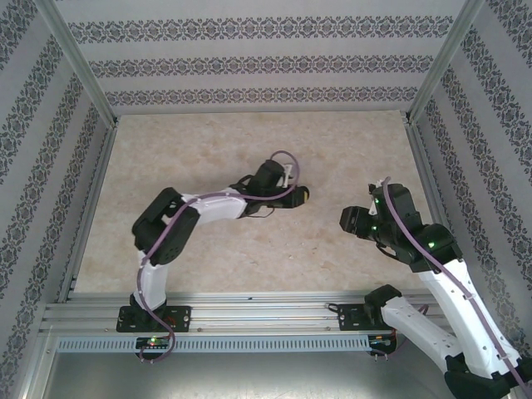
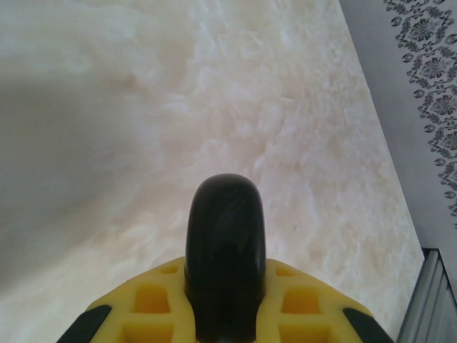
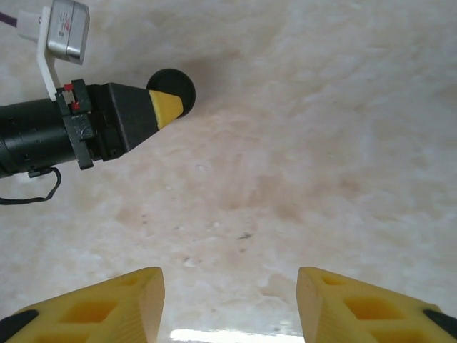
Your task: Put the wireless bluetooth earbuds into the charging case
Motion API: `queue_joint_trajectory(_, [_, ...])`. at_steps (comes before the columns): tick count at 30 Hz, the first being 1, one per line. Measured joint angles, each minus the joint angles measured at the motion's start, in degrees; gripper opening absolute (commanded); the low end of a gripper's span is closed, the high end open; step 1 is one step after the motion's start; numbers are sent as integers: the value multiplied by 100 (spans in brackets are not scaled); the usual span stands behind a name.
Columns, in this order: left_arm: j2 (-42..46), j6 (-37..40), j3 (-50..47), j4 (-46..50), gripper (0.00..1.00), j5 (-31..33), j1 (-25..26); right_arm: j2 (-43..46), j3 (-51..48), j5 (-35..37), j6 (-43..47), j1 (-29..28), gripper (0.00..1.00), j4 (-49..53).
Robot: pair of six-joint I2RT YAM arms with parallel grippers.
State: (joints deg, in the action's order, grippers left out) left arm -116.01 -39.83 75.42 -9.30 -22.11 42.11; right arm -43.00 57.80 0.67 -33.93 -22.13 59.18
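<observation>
Black rounded charging case [image 2: 226, 236], in left gripper [image 3: 170, 107]

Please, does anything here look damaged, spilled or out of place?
Nothing is clearly wrong. The table looks whole and dry, with a few tiny dark specks. Only a glossy white strip between the fingers of the right gripper, cut off by the frame edge, is odd: I cannot tell what it is.

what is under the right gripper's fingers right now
Bare cream marbled tabletop shows through the gap of the open right gripper, with a few small dark specks on it. Whatever lies directly beneath each yellow finger is covered by the finger itself.
</observation>
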Motion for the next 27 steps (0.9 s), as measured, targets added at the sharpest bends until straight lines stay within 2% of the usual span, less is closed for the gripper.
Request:
queue_joint_trajectory(8, [-1943, -337, 2715, 680, 2, 496, 605, 92, -328, -181, 568, 1014, 67, 63])
queue_joint_trajectory(15, [-2962, -396, 4221, 1499, 7, 708, 879, 85, -662, -376, 911, 1591, 68, -15])
queue_joint_trajectory(19, [-3086, -385, 4463, 1847, 21, 776, 929, 55, -787, -463, 1080, 1670, 72, -223])
queue_joint_trajectory(25, [-3064, -44, 4612, 2315, 45, 1001, 920, -39, -911, -444, 1305, 1679, 87, -601])
queue_joint_trajectory(27, [-3016, 136, 4612, 2413, 49, 1067, 916, -28, -962, -376, 1379, 1700, 93, -756])
